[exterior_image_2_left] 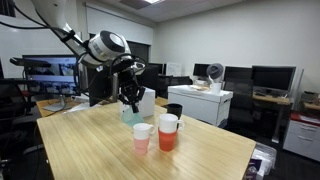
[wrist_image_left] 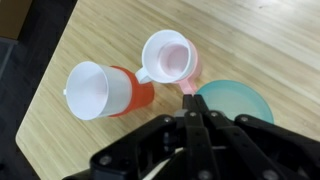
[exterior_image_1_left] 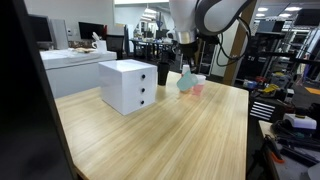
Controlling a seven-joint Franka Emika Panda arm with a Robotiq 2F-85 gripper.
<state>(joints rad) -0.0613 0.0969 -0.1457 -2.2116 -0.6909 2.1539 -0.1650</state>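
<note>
Teal bowl (wrist_image_left: pixel 238 98) half behind closed pincer (wrist_image_left: pixel 190 118)

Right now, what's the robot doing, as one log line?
gripper: shut | holding: teal cup | near: pink cup, orange cup

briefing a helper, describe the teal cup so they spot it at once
On the wooden table, past the white drawer unit, cups stand near the edge. The teal cup hangs in the shut gripper; its neighbours are a pink cup and an orange cup.
</note>
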